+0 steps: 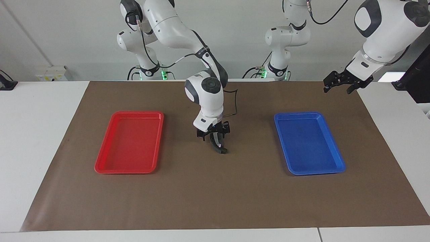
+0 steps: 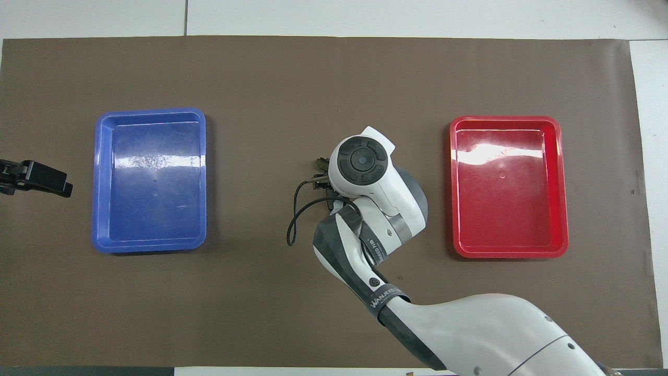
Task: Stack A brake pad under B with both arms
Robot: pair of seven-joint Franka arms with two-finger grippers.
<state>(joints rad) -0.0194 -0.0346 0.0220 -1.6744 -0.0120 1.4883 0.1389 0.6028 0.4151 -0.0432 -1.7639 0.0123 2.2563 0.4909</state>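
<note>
The black crescent piece B point(image 1: 218, 145) lies on the brown mat point(image 1: 215, 201) midway between the two trays. A thicker dark end shows under its tip farthest from the robots; I cannot tell if that is brake pad A, which is otherwise hidden. My right gripper point(image 1: 214, 135) is low over B's end nearest the robots, with its fingers spread on either side of it. In the overhead view the right arm's wrist point(image 2: 362, 159) covers all but a dark tip of the pieces. My left gripper point(image 1: 339, 88) is open and empty, raised over the mat's edge at the left arm's end; it also shows in the overhead view point(image 2: 10, 175).
A red tray point(image 1: 131, 144) lies toward the right arm's end and a blue tray point(image 1: 307, 143) toward the left arm's end, both empty. A black cable point(image 2: 297, 214) loops from the right wrist above the mat. White table surrounds the mat.
</note>
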